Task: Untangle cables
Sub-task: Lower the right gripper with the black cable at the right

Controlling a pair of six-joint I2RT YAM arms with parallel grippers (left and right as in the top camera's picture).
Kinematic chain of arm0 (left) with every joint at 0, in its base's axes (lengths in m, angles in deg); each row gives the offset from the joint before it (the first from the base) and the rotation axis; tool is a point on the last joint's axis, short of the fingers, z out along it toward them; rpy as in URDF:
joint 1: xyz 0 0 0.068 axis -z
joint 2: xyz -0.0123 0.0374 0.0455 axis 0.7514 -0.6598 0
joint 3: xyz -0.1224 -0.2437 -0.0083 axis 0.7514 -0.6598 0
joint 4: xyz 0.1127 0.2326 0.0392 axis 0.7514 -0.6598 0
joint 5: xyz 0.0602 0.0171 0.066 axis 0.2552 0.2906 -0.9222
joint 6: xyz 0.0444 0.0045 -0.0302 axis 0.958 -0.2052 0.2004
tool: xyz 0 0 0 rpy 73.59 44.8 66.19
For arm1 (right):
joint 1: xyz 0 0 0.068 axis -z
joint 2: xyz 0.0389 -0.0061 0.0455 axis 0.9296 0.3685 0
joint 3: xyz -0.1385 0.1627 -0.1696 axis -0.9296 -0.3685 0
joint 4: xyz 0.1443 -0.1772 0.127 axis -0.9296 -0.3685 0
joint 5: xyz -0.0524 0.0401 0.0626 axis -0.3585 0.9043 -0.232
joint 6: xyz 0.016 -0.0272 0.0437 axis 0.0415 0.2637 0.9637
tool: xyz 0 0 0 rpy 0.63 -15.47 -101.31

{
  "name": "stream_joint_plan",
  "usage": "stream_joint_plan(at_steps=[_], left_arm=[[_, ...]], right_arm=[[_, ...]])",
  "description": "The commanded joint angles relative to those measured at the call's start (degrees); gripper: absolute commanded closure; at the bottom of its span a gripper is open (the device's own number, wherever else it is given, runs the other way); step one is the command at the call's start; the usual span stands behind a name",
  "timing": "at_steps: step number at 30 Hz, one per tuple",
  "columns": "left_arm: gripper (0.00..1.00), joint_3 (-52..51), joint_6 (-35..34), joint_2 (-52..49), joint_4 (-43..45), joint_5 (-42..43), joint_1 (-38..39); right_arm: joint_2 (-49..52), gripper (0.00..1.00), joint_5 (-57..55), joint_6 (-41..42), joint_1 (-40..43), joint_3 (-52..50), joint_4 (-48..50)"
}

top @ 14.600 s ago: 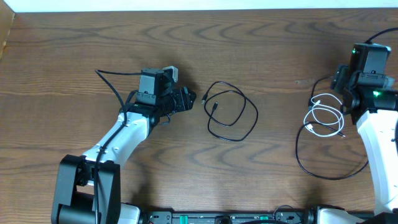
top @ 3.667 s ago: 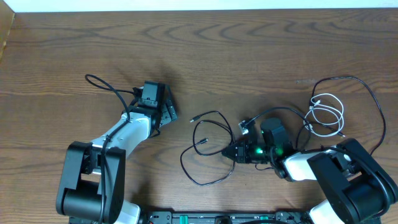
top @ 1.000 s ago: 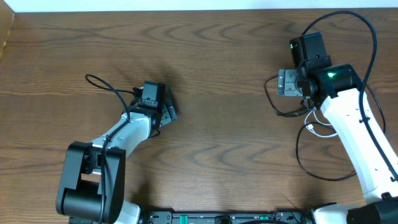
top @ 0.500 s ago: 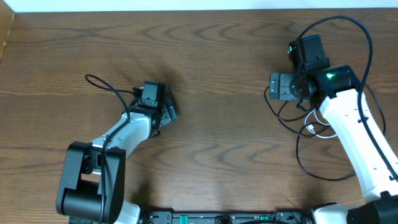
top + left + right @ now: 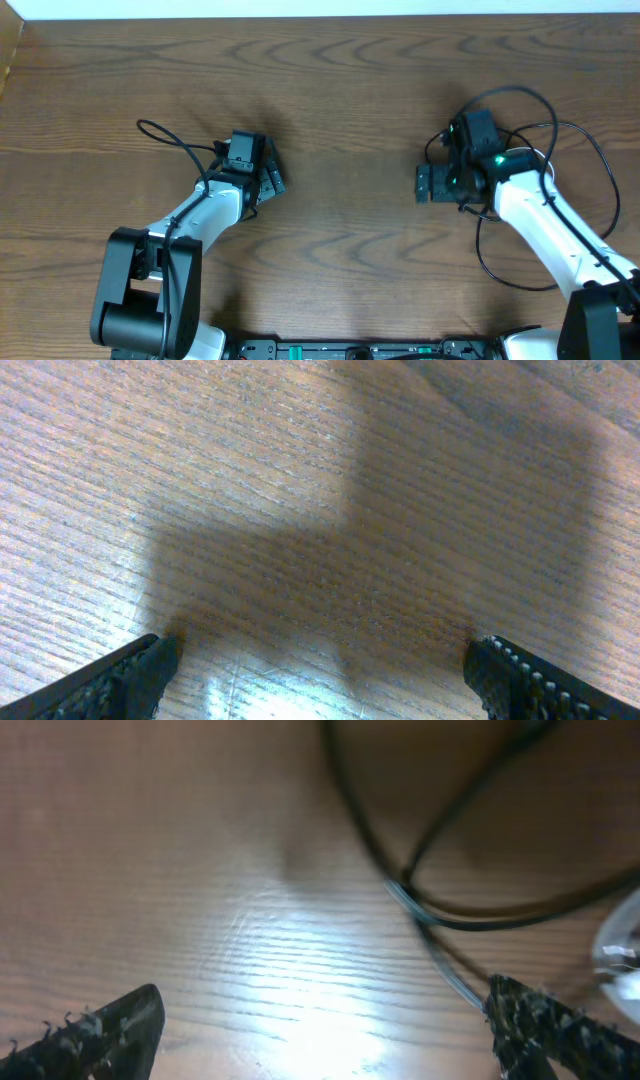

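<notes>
Currently, I read the left gripper (image 5: 320, 682) as fully spread: in the left wrist view its fingertips (image 5: 120, 678) sit at the opposite lower corners, with only the bare wooden table (image 5: 340, 90) and a dark shadow between them. From overhead, this gripper is left of the table's centre at the end of the left arm (image 5: 200, 215), well apart from both cables and touching neither. The right gripper (image 5: 325, 1030) is likewise spread wide. Its two tips occupy the lower corners of the right wrist view and nothing lies between them. It holds nothing. The black cable (image 5: 480, 925) lies loose on the table in the upper right part of that view. One strand runs down from the top edge, crosses a second strand, and continues toward the right edge. Most of it is above the fingertips in that view, but one strand runs down to the right fingertip. At the far right edge I see a pale, blurred shape that I take to be part of the white cable (image 5: 618, 958), just beside the black strands. The blur prevents me from saying whether the two touch. From overhead, the right arm (image 5: 540, 215) reaches toward the table's right-centre and covers most of this area. A thicker black wire (image 5: 600, 165) belonging to the arm loops around it, and I cannot reliably separate the thin black cable from that wire in the overhead view.
</notes>
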Motion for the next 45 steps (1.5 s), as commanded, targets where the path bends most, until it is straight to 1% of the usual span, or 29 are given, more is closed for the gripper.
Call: stream_joint_plan(at_steps=[1, 8, 13, 45], left_arm=[[0.02, -2.67, -1.01, -3.06, -1.38, 3.34, -0.46], [0.02, -2.67, -1.01, -3.06, -1.36, 3.34, -0.46], [0.02, -2.67, -1.01, -3.06, -1.38, 3.34, -0.46], [0.02, -2.67, -1.05, -3.06, -0.92, 3.34, -0.46]], right_arm=[[0.02, 0.01, 7.28, 0.17, 0.07, -5.81, 4.33], [0.02, 0.01, 7.93, 0.17, 0.07, -13.46, 11.63], [0.02, 0.01, 7.91, 0.17, 0.07, -15.41, 13.16], [0.02, 0.01, 7.89, 0.15, 0.07, -15.72, 13.14]])
